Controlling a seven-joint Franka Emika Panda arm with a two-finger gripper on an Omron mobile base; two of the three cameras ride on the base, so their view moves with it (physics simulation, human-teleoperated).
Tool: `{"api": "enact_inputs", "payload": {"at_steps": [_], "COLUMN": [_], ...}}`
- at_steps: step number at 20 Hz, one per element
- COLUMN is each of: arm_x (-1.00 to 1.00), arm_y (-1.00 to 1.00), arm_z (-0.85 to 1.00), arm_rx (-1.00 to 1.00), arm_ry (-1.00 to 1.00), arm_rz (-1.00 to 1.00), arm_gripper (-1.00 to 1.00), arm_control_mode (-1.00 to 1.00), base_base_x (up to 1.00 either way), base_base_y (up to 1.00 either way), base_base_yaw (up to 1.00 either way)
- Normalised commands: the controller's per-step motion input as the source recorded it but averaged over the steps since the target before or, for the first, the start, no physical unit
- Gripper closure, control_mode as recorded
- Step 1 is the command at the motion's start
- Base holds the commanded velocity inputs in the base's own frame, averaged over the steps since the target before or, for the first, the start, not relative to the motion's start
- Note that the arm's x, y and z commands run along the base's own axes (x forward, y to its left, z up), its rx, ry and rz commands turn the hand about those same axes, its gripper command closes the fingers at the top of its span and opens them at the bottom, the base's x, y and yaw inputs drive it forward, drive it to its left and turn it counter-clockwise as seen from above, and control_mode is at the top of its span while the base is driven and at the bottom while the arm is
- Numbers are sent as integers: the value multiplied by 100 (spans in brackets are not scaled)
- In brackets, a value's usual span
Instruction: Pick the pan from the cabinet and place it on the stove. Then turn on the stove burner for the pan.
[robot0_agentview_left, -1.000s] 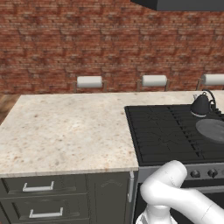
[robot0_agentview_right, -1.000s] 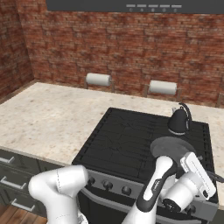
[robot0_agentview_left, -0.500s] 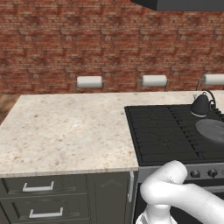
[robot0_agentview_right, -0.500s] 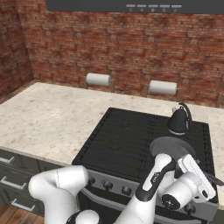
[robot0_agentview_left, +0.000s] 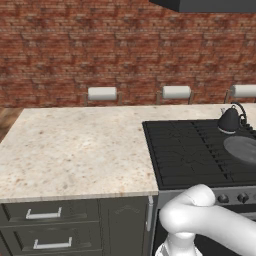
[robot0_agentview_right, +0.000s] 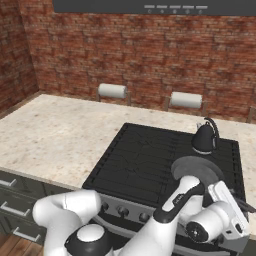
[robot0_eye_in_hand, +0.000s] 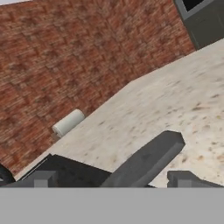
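- The arm's wrist sits lower at the stove's (robot0_agentview_right: 150, 160) front right than a second ago; the pan has shifted slightly too
- The pan (robot0_agentview_right: 197, 170), round and dark grey, rests on the right grate just behind the tool (robot0_eye_in_hand: 111, 179), whose fingers stand spread, empty

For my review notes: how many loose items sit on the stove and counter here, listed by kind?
Pan on the stove: 1
Kettle on the stove: 1
Total: 2
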Motion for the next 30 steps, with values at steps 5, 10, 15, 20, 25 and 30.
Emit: {"api": "enact_inputs", "payload": {"at_steps": [5, 10, 15, 20, 25, 30], "arm_x": [-47, -63, -68, -58, -68, -73], "arm_y": [0, 1, 4, 2, 9, 25], "arm_z": [0, 0, 3, 12, 13, -14], "arm_rx": [0, 0, 0, 2, 5, -1], "arm_ry": [-1, -6, -11, -9, -6, -3], "arm_rz": [-1, 0, 0, 0, 2, 14], "arm_gripper": [-100, -100, -100, -100, -100, -100], "arm_control_mode": [-100, -100, -100, -100, -100, -100], "base_base_x": [0, 0, 0, 0, 0, 0], "base_base_y": [0, 0, 0, 0, 0, 0], "base_base_yaw": [0, 0, 0, 0, 0, 0]}}
